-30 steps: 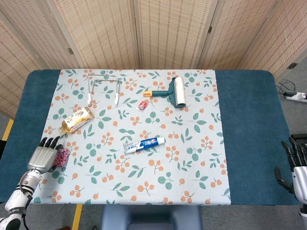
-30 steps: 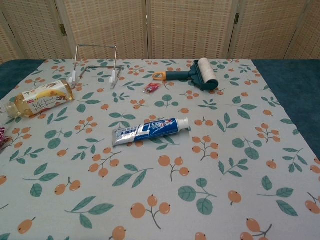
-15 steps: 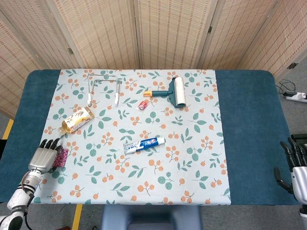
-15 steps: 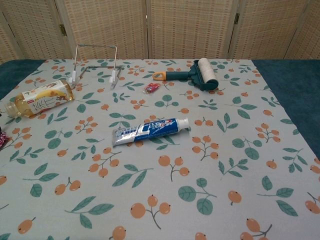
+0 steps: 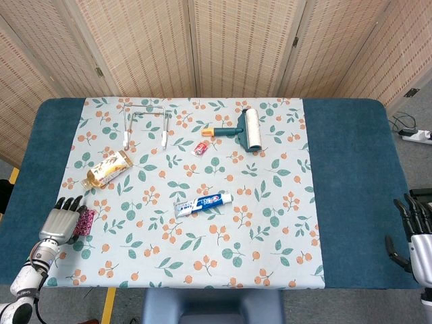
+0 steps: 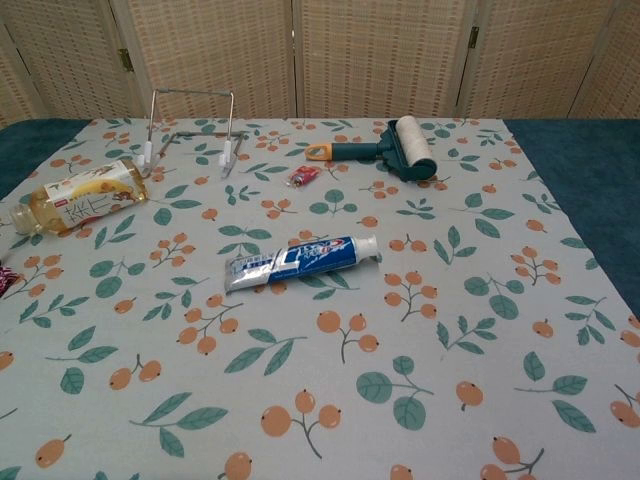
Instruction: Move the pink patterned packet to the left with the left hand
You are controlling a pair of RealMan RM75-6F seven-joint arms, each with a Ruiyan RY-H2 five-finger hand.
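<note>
The pink patterned packet (image 5: 85, 221) lies at the left edge of the floral cloth (image 5: 202, 270), near the table's front left. My left hand (image 5: 59, 220) sits right beside it on its left and appears to grip it from that side; the contact itself is hard to make out. In the chest view only a sliver of the packet (image 6: 3, 282) shows at the left border, and the left hand is out of that frame. My right hand (image 5: 413, 239) hangs off the table's front right corner with its fingers spread, holding nothing.
A drink bottle (image 5: 106, 169) lies just behind the packet. A toothpaste tube (image 5: 202, 202) lies mid-table, with a small red sachet (image 5: 200, 148) and a lint roller (image 5: 246, 130) behind it. A wire stand (image 5: 164, 125) is at the back left. Blue cloth (image 5: 30, 175) borders the left side.
The left hand and the pink packet have crept slightly toward the front left; in the chest view the packet has nearly slid out of the frame. The right hand has barely moved.
</note>
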